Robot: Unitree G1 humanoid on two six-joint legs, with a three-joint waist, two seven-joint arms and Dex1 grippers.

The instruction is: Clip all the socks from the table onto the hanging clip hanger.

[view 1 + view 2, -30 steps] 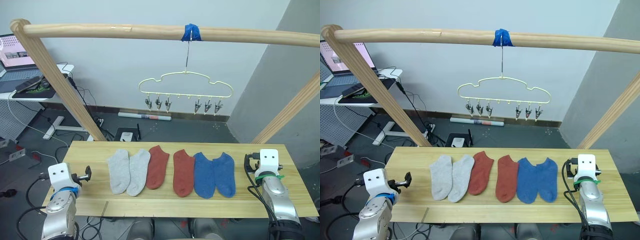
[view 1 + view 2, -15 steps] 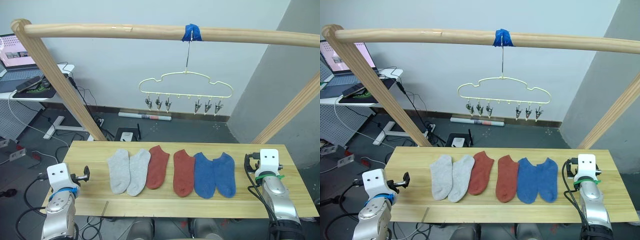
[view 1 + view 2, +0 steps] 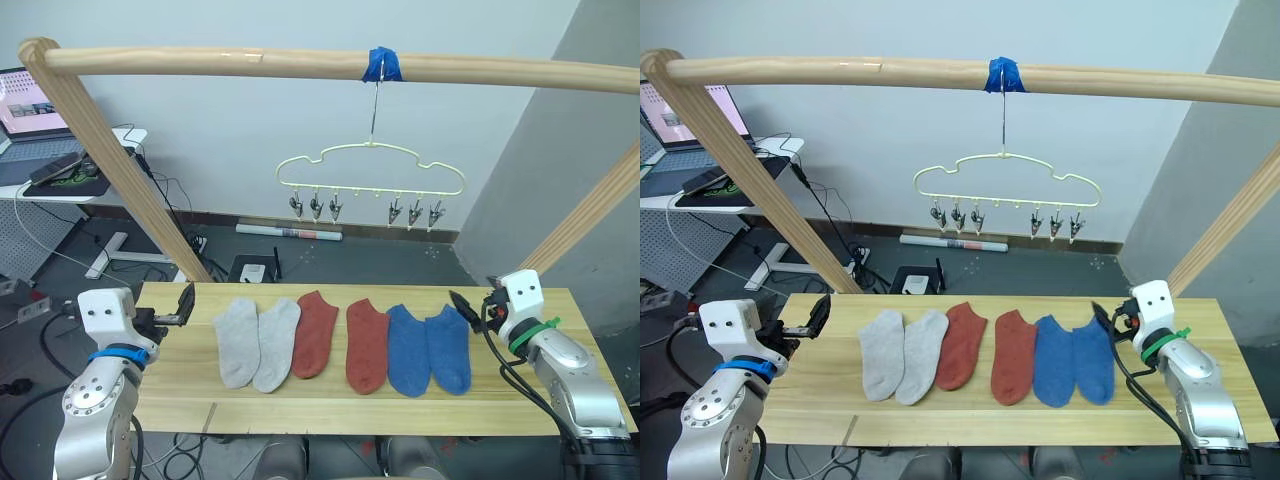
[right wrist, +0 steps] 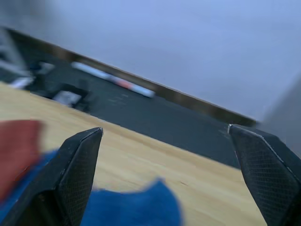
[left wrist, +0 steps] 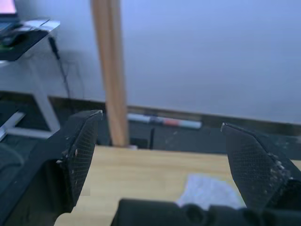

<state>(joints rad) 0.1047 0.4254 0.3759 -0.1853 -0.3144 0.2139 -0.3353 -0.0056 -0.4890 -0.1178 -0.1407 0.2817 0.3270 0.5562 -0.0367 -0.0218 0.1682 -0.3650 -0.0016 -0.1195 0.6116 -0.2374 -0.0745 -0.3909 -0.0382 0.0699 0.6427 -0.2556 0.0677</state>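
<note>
Six socks lie flat in a row across the middle of the table (image 3: 300, 405), toes toward the robot: two light grey socks (image 3: 257, 341) on the left, touching each other along their inner edges, then two rust red socks (image 3: 340, 340) with a narrow strip of bare wood between them, then two blue socks (image 3: 429, 348) side by side on the right. The inner grey sock touches the nearer red one, and the second red sock touches the first blue one.

Above the far edge of the table the clip hanger (image 3: 371, 170) hangs by its hook from a round wooden pole (image 3: 300, 63), just under a wrap of blue tape (image 3: 384, 65). Its small metal clips dangle in a row — three to the left, three to the right — and none holds a sock.

The left gripper (image 3: 184, 303) hovers over the table's left end, near the outer grey sock but apart from it; the left wrist view shows its fingers (image 5: 80, 155) spread wide with nothing between them. The right gripper (image 3: 462, 305) sits just beside the outer blue sock's cuff — its fingers (image 4: 77, 172) are likewise spread and empty in the right wrist view.
</note>
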